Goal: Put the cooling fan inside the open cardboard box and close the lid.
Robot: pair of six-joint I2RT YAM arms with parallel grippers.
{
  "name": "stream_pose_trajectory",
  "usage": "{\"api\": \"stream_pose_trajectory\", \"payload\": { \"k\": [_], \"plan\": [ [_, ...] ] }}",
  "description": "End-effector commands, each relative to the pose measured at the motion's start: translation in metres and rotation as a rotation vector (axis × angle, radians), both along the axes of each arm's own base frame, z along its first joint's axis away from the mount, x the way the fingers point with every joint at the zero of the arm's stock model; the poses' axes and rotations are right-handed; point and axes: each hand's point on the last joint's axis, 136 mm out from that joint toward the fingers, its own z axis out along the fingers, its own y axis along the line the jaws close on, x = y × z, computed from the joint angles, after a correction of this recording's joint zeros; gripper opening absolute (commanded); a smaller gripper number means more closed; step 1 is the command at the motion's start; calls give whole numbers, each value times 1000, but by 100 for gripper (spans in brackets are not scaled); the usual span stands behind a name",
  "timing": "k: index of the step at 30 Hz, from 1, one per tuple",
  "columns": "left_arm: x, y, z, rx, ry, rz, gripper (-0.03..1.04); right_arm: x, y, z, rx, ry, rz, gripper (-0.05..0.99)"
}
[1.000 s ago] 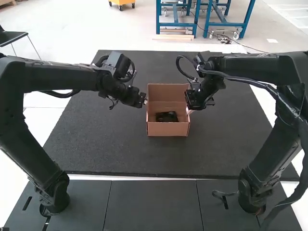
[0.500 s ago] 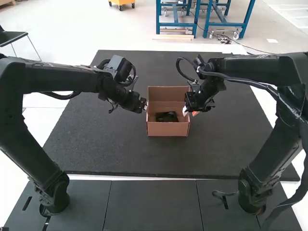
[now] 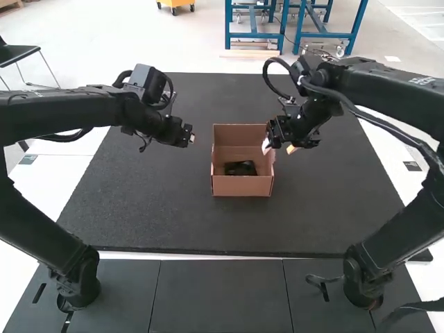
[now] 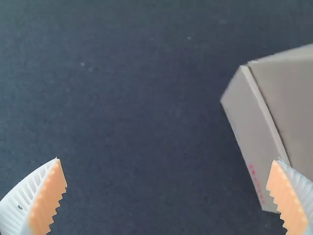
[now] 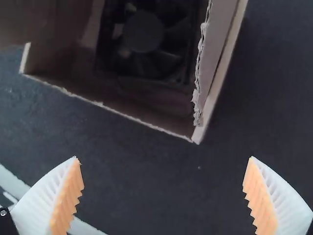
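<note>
The brown cardboard box stands open in the middle of the black mat. The black cooling fan lies inside on its bottom, and its round hub and blades show in the right wrist view as the fan. My left gripper hovers open to the left of the box, apart from it; one corner of the box is near one of its fingertips. My right gripper hangs open just above the box's right wall, holding nothing.
The black mat spreads wide around the box on all sides. Bare mat lies under the left gripper. A white floor strip borders the mat on the left.
My left gripper has drawn back leftward from the box's left wall. My right gripper has risen a little at the box's right side. Box and fan have not moved.
</note>
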Motion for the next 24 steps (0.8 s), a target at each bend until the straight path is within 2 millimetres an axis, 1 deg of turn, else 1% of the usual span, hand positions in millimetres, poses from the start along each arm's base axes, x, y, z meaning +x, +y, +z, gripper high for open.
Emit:
{"api": "stream_pose_trajectory", "payload": {
  "k": [1, 2, 4, 6, 11, 15, 20, 24],
  "plan": [
    [12, 12, 22, -2, -81, 37, 97, -4, 5, 41, 67, -107, 11, 74],
    [16, 12, 28, -9, -101, 38, 97, -6, 4, 48, 72, -135, 10, 74],
    [23, 8, 34, -17, -124, 34, 97, -3, 1, 63, 91, -214, -14, 74],
    [29, 3, 36, -18, -126, 30, 97, -3, -3, 72, 109, -265, -36, 74],
    [45, -17, 49, -29, -148, -1, 97, -12, -12, 79, 101, -309, -53, 73],
    [57, -35, 60, -37, -162, -27, 97, -24, -18, 78, 91, -295, -53, 73],
    [69, -54, 70, -45, -177, -53, 97, -37, -24, 69, 73, -258, -52, 73],
    [73, -63, 70, -41, -169, -71, 97, -44, -27, 63, 66, -241, -54, 73]
  ]
}}
